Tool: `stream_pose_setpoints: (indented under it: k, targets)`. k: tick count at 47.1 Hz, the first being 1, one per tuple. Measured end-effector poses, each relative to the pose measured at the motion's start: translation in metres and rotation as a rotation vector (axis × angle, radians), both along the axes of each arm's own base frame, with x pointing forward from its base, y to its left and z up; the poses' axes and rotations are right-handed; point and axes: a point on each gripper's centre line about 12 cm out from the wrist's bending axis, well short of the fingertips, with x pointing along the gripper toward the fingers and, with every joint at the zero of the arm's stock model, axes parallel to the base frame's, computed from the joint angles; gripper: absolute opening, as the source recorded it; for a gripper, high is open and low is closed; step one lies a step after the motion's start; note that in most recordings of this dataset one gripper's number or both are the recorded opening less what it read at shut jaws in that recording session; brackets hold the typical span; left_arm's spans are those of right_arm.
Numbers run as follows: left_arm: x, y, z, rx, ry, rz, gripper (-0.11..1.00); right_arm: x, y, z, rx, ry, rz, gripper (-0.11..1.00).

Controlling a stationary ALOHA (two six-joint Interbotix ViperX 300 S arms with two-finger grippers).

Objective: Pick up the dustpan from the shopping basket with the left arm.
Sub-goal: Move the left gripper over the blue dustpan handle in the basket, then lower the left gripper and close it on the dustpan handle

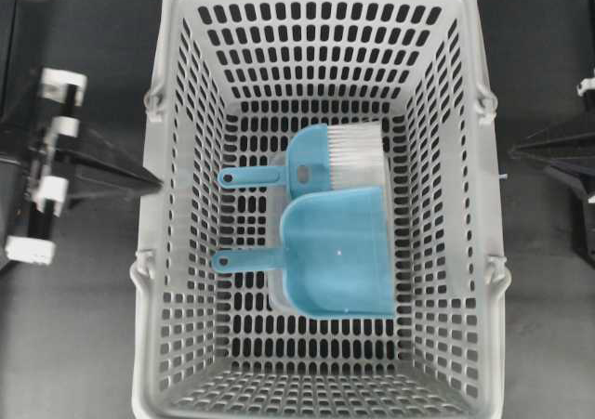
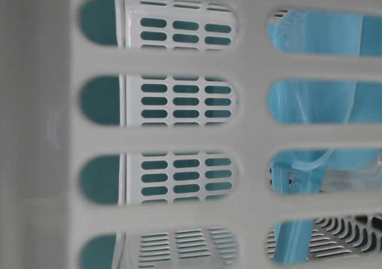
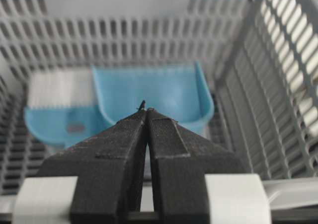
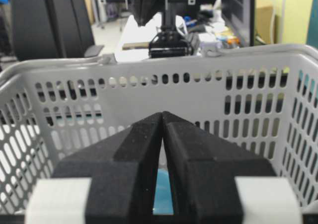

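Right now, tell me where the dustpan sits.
Overhead, the dustpan lies on the basket floor, right of centre, handle pointing left. The brush lies just beyond it, touching or overlapping its far edge.

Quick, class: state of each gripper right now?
Left gripper: closed, holding nothing, outside the shopping basket.
Right gripper: closed, holding nothing.

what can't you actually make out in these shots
- Dustpan in the table-level view: only blue patches show through the shopping basket wall slots, blurred.
- Brush: its near edge lies under the dustpan, overhead view.
- Right pincer: overhead view cuts it at the edge.
- Left pincer: hides the dustpan handle, left wrist view.
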Motion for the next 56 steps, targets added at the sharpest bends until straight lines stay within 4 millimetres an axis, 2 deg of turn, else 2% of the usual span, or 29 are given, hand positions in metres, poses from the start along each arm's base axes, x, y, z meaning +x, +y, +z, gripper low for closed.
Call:
stream_pose_setpoints:
  k: [9,15,19,21,25,33,37,39,47,51,56]
  targets:
    - [0.044,-0.007,0.002,0.025,0.204,-0.002,0.0,0.0,0.005,0.0,0.002,0.002,0.026,0.0]
    - [0.081,-0.012,-0.01,0.04,0.352,0.002,0.0,0.0,0.006,0.0,0.003,0.003,0.029,0.0]
    - [0.097,-0.014,-0.019,0.047,0.437,0.006,0.01,0.0,0.006,0.0,0.003,0.003,0.029,0.0]
    - [0.106,-0.015,-0.023,0.049,0.483,0.009,0.05,0.0,0.006,0.0,0.003,0.0,0.029,0.0]
    - [0.12,-0.017,-0.035,0.051,0.568,0.017,0.22,0.0,0.006,0.0,0.001,0.002,0.034,0.0]
    - [0.137,-0.022,-0.056,0.013,0.658,0.057,0.72,0.0,0.007,0.0,0.003,0.0,0.037,0.0]
    - [0.144,-0.024,-0.073,-0.017,0.708,0.088,0.88,-0.001,0.007,0.0,0.003,0.002,0.037,0.0]
    - [0.145,-0.025,-0.083,-0.028,0.736,0.103,0.9,-0.001,0.007,0.0,0.003,0.005,0.037,0.0]
    - [0.145,-0.029,-0.121,-0.034,0.834,0.129,0.89,-0.001,0.007,-0.001,0.003,0.014,0.039,0.0]
    - [0.144,-0.03,-0.133,-0.025,0.865,0.129,0.89,-0.001,0.007,-0.001,0.003,0.015,0.039,0.0]
    - [0.143,-0.029,-0.138,-0.019,0.88,0.127,0.89,-0.001,0.008,-0.002,0.003,0.017,0.04,0.0]
